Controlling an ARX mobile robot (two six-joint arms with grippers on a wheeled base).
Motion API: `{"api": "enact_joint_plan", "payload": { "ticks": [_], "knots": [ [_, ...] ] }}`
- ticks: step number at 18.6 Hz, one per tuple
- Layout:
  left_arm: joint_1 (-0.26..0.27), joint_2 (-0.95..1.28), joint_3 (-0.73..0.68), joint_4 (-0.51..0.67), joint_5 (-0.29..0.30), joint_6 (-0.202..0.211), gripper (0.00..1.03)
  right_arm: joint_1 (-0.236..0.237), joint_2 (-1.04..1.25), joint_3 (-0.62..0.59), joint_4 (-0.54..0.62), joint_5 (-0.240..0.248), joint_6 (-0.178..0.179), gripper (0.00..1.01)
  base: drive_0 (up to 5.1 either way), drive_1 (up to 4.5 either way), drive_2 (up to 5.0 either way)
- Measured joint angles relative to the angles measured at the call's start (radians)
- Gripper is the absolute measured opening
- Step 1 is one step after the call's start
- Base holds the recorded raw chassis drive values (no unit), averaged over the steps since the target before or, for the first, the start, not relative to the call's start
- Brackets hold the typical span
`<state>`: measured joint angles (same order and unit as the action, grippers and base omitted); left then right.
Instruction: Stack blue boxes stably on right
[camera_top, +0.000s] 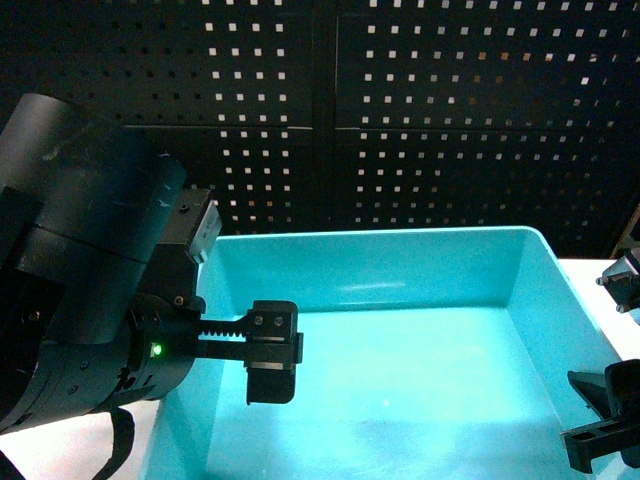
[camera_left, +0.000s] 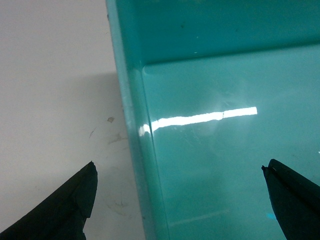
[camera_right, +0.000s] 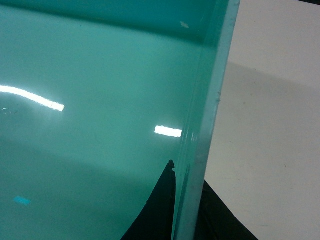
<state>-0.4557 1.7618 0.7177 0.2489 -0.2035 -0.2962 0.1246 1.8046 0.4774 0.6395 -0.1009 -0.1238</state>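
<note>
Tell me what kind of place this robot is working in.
Probably a lab or workshop bench: a black perforated pegboard panel forms the backdrop, a plain white tabletop carries the work, and a turquoise plastic tub sits on it.

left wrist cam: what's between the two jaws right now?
The turquoise tub's left wall. One finger sits outside over the white table, the other finger inside above the tub floor. Jaws wide open, straddling the rim, nothing else between.

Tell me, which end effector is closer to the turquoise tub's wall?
Right end effector: its fingers hug the turquoise tub's right wall. The left end effector straddles the left wall, open wide.
</note>
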Motion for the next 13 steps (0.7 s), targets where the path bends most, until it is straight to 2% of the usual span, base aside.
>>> {"api": "enact_joint_plan", "payload": {
  "ticks": [3, 7, 13],
  "knots": [
    [0.016, 0.053, -0.006, 0.023, -0.015, -0.014, 0.98, -0.001, 0.000, 0.000, 0.001, -0.002, 0.000, 0.07, 0.0, 0.00, 0.0],
    [0.012, 0.050, -0.019, 0.034, -0.031, -0.033, 0.64, -0.008, 0.006, -0.004, 0.013, -0.006, -0.001, 0.07, 0.0, 0.00, 0.0],
    [-0.006, 0.035, -0.024, 0.011, -0.047, -0.037, 0.13, -0.006, 0.005, -0.015, 0.027, -0.005, -0.001, 0.07, 0.0, 0.00, 0.0]
  ]
}}
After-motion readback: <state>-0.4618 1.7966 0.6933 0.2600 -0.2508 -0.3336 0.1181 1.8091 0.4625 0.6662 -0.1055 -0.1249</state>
